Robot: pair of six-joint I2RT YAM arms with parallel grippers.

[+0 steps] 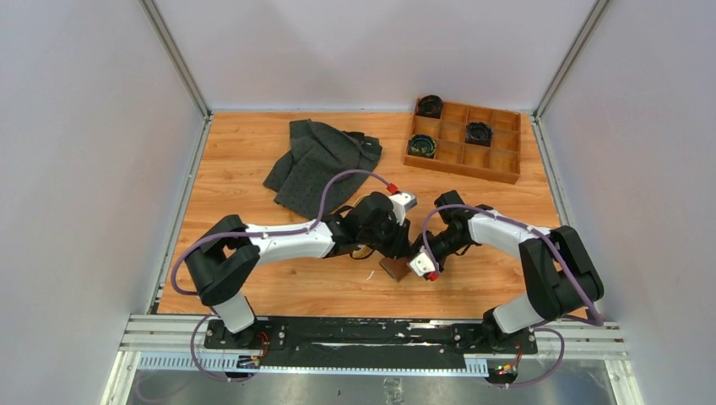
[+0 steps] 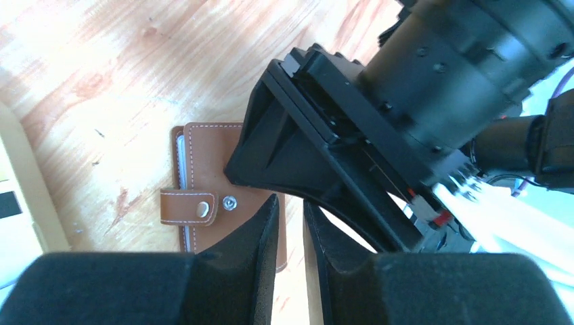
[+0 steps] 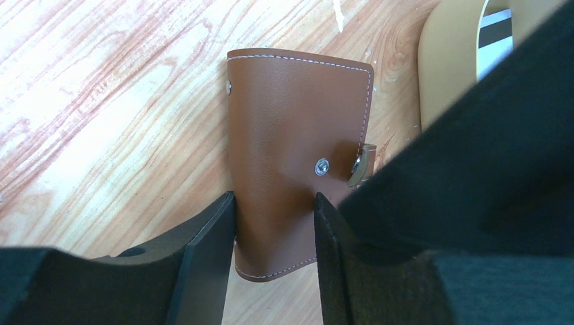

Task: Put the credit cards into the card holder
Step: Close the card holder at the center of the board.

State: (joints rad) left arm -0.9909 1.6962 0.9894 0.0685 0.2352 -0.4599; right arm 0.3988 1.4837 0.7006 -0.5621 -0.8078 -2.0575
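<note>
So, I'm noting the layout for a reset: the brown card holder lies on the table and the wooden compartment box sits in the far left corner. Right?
Not quite. The top view shows the wooden compartment box in the far right corner; the brown card holder does lie on the table.

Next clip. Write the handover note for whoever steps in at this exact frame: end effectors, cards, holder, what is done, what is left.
Grips: left end effector has its fingers a slit apart, empty, above the card holder. The right end effector is closed on its edge, holding it.
Things: the holder lies folded on the table. One striped card sits in the tan tray beside it.
Done: no card confirmed inside; the snap strap looks unfastened.
Left: open the holder and load the cards.
</note>
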